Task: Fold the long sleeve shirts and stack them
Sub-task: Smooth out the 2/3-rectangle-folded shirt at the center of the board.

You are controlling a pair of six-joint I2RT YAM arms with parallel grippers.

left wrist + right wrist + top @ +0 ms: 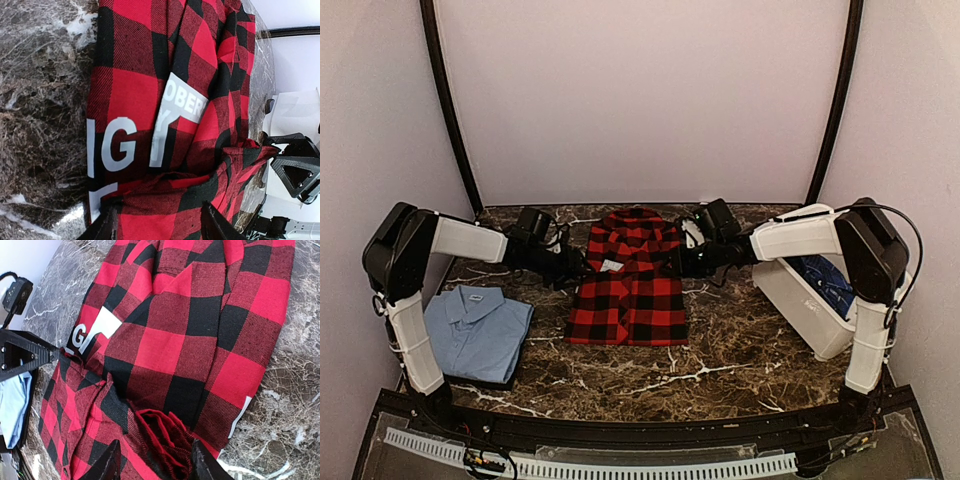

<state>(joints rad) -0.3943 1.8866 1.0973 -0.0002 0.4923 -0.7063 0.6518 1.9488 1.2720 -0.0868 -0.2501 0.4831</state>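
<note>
The red-and-black checked flannel shirt lies flat at mid table, collar to the back and sides folded in, with its white printed lettering showing. My left gripper is at its left edge. In the left wrist view the jaws are apart, straddling flat cloth. My right gripper is at the shirt's right edge. In the right wrist view the jaws stand apart around a loose bunch of folds. The light blue collared shirt lies folded at front left. The dark blue patterned shirt is in the bin.
A white bin stands at the right of the marble table, close to the right arm. Curved dark poles and pale walls close in the back and sides. The light blue shirt rests on a dark board near the left arm's base.
</note>
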